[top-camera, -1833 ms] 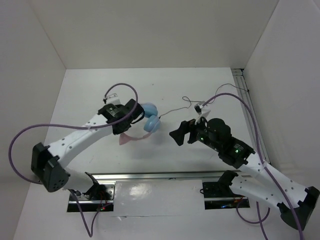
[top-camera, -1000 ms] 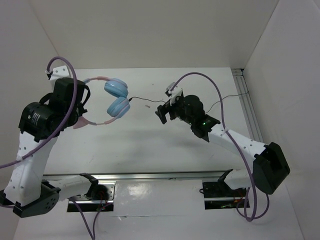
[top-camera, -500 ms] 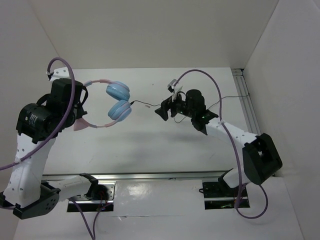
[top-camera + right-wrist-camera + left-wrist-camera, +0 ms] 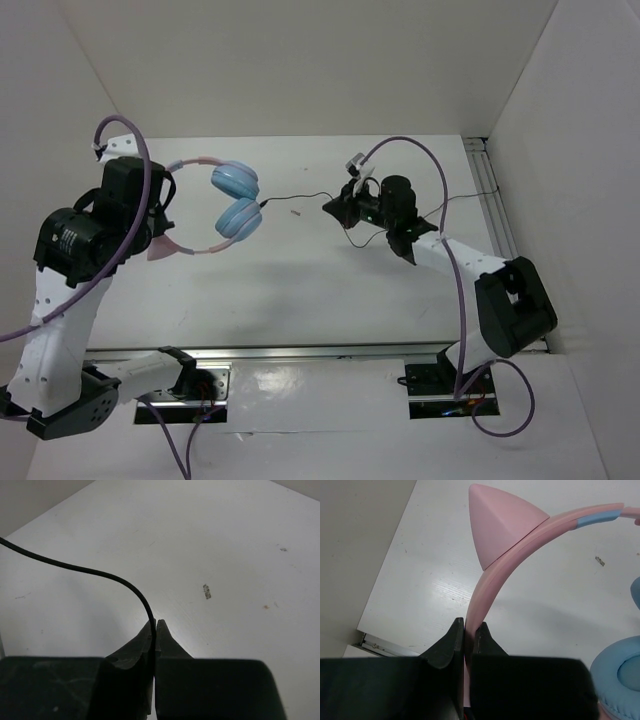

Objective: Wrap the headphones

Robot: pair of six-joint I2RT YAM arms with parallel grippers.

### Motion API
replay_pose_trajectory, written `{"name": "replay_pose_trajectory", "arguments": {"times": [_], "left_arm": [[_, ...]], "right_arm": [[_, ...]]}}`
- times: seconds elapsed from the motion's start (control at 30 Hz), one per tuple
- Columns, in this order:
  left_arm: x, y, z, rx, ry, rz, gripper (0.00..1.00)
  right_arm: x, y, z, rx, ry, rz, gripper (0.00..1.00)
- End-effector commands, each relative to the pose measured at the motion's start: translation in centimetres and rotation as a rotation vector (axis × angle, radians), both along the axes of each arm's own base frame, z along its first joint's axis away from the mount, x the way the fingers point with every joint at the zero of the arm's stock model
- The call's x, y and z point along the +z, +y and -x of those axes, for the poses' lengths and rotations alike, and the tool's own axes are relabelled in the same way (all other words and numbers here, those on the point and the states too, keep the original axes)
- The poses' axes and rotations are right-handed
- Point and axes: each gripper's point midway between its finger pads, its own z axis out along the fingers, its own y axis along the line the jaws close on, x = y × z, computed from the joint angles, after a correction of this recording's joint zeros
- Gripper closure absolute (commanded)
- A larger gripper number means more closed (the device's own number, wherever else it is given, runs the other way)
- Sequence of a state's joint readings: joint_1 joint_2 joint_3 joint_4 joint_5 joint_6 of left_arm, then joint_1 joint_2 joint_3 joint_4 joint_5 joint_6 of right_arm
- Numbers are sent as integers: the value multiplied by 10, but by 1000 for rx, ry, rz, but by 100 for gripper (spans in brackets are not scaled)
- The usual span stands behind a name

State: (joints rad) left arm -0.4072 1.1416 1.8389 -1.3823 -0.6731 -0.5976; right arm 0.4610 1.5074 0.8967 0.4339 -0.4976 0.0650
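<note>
Two grippers are both clamped: the left gripper (image 4: 468, 630) pinches the pink headband (image 4: 492, 580) of the headphones (image 4: 237, 200), holding them raised over the far left of the table (image 4: 300, 290). The right gripper (image 4: 154, 626), over the table's far middle, is closed on the thin black cord (image 4: 100, 575), which stretches across the table to the blue ear cups (image 4: 235, 181).
</note>
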Motion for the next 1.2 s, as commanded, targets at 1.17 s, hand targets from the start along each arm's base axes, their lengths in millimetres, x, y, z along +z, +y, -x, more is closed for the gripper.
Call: {"name": "replay_pose_trajectory", "arguments": {"times": [1.17], "left_arm": [[-114,-255,41,-1339,48,-168,100]], "right_arm": [[93,-36,111,-357,-317,311,100]]}}
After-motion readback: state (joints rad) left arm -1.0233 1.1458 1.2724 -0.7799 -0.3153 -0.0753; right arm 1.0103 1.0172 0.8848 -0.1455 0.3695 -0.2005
